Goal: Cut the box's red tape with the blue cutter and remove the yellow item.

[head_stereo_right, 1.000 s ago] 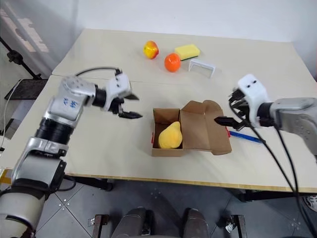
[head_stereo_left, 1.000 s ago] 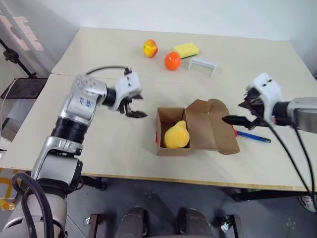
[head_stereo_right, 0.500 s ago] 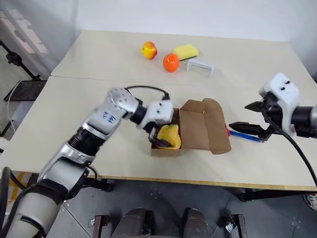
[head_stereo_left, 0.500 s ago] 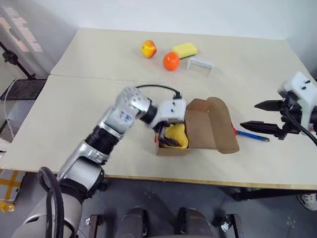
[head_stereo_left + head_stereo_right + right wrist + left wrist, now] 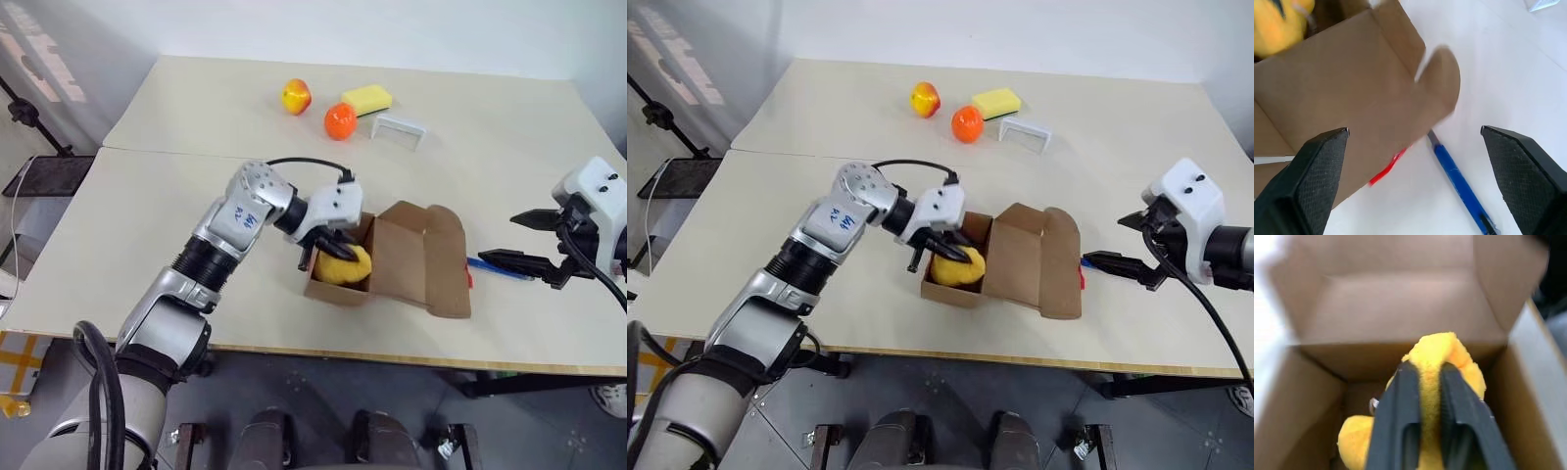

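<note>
Since a second ago: left gripper (image 5: 331,245) has swung from the bare tabletop into the open box (image 5: 392,262) and clamped down; right gripper (image 5: 534,238) has pulled back towards the right edge, and the box has been nudged askew.

Head views, left arm: reaching in over the box's left wall, black fingers pinched on the yellow item (image 5: 343,264), a soft yellow plush lump sitting in the box's left compartment.

Head views, right arm: hanging over the table (image 5: 176,206) to the right of the box, jaws spread wide and empty.

Head views, cutter: blue cutter (image 5: 498,267) lies flat on the table just right of the box, under the right gripper's fingers, with a sliver of red tape (image 5: 469,279) at the box's right edge.

Head views, far side: a yellow-red fruit (image 5: 296,95), an orange (image 5: 340,120), a yellow sponge (image 5: 367,98) and a small white bracket (image 5: 400,127), well apart from the box.

Left wrist view: two fingers (image 5: 1396,426) squeezing a ridge of yellow plush, cardboard walls all round.

Right wrist view: fingers far apart; between them the box flap, red tape and the blue cutter on the white surface.
</note>
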`<move>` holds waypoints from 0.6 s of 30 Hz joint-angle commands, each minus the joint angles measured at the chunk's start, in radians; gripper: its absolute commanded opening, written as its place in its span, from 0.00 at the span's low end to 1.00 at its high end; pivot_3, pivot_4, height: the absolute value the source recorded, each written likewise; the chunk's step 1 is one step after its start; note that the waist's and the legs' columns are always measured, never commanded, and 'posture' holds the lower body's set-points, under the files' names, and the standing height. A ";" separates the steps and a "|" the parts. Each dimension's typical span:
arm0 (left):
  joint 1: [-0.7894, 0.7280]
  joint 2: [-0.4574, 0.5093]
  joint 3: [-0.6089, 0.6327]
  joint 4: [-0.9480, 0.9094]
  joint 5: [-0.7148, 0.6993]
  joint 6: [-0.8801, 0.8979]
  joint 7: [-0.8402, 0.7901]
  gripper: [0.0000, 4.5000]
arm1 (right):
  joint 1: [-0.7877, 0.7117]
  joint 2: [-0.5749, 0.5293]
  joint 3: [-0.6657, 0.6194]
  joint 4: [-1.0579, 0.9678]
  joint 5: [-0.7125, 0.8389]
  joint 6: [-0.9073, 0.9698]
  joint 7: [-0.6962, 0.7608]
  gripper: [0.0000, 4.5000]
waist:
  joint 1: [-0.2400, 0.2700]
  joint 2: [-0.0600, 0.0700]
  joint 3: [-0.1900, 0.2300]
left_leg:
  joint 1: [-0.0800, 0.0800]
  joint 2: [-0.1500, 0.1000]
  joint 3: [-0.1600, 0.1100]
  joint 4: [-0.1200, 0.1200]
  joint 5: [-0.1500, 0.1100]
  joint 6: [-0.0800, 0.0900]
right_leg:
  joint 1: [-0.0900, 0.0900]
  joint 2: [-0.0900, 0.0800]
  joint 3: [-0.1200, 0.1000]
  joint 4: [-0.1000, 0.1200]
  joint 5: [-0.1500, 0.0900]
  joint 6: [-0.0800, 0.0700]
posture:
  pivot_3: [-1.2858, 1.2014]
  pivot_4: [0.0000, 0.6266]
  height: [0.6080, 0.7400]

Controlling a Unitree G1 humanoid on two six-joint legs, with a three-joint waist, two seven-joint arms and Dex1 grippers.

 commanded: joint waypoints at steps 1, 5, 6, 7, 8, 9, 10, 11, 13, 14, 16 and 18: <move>-0.032 -0.003 0.072 -0.036 -0.068 0.054 -0.003 0.00 | -0.004 -0.006 -0.066 -0.011 -0.002 -0.036 0.039 1.00 | 0.000 0.000 0.000 | 0.000 0.000 0.000 0.000 0.000 0.000 | 0.000 0.000 0.000 0.000 0.000 0.000 | 0.52 0.24 1.00; -0.047 -0.027 0.171 -0.059 -0.149 0.167 0.066 0.00 | -0.001 0.007 -0.092 -0.012 0.007 -0.078 0.090 1.00 | 0.000 0.000 0.000 | 0.000 0.000 0.000 0.000 0.000 0.000 | 0.000 0.000 0.000 0.000 0.000 0.000 | 0.52 0.24 1.00; -0.049 -0.032 0.199 -0.064 -0.165 0.185 0.092 0.00 | -0.003 0.015 -0.099 -0.012 0.011 -0.098 0.106 1.00 | 0.000 0.000 0.000 | 0.000 0.000 0.000 0.000 0.000 0.000 | 0.000 0.000 0.000 0.000 0.000 0.000 | 0.52 0.24 1.00; -0.052 -0.038 0.222 -0.065 -0.176 0.198 0.123 0.00 | -0.005 0.024 -0.107 -0.012 0.015 -0.118 0.122 1.00 | 0.000 0.000 0.000 | 0.000 0.000 0.000 0.000 0.000 0.000 | 0.000 0.000 0.000 0.000 0.000 0.000 | 0.52 0.24 1.00; -0.058 -0.044 0.248 -0.061 -0.183 0.208 0.164 0.00 | -0.008 0.035 -0.116 -0.012 0.020 -0.140 0.137 1.00 | -0.001 0.000 0.000 | 0.000 0.000 -0.001 0.000 0.000 0.000 | 0.000 0.000 0.000 0.000 0.000 0.000 | 0.52 0.24 1.00; -0.065 -0.048 0.276 -0.057 -0.192 0.214 0.205 0.00 | -0.012 0.049 -0.126 -0.009 0.028 -0.161 0.153 1.00 | -0.001 0.000 0.000 | 0.000 0.000 -0.001 0.000 0.000 0.000 | 0.000 0.000 0.000 0.000 0.000 0.000 | 0.52 0.24 1.00; -0.069 -0.044 0.289 -0.056 -0.192 0.218 0.232 0.00 | -0.014 0.059 -0.132 -0.007 0.033 -0.176 0.167 1.00 | -0.001 0.000 0.000 | 0.000 0.000 -0.001 0.000 0.000 0.000 | 0.000 0.000 0.000 0.000 0.000 0.000 | 0.52 0.24 1.00; -0.075 -0.038 0.298 -0.048 -0.177 0.204 0.274 0.00 | -0.014 0.068 -0.134 0.000 0.031 -0.201 0.187 1.00 | -0.001 0.000 0.000 | 0.000 0.000 -0.001 0.000 0.000 0.000 | 0.000 0.000 0.000 0.000 0.000 0.000 | 0.52 0.24 1.00; -0.080 0.006 0.271 -0.017 -0.078 0.137 0.375 0.00 | -0.019 0.084 -0.126 0.032 0.014 -0.262 0.220 1.00 | -0.001 0.000 0.000 | 0.000 0.000 -0.001 0.000 0.000 0.000 | 0.000 0.000 0.000 0.000 0.000 0.000 | 0.52 0.24 1.00; -0.081 0.025 0.250 0.001 -0.030 0.103 0.421 0.00 | -0.023 0.087 -0.119 0.048 0.006 -0.279 0.228 1.00 | -0.001 0.000 0.000 | 0.001 0.000 -0.001 0.000 0.000 0.000 | 0.000 0.000 0.000 0.000 0.000 0.000 | 0.52 0.24 1.00; -0.061 0.075 0.190 0.023 0.067 0.033 0.472 0.00 | -0.029 0.081 -0.097 0.088 -0.029 -0.317 0.236 1.00 | -0.003 0.000 0.000 | 0.002 -0.001 0.000 -0.001 0.000 0.000 | 0.000 0.000 0.000 0.001 0.000 0.000 | 0.52 0.24 1.00; -0.046 0.142 0.171 0.102 0.163 0.025 0.585 0.00 | -0.048 0.080 -0.072 0.122 -0.049 -0.344 0.245 1.00 | -0.003 0.000 0.000 | 0.002 -0.001 0.001 -0.001 0.000 0.000 | 0.000 0.000 0.000 0.001 0.000 0.000 | 0.52 0.24 1.00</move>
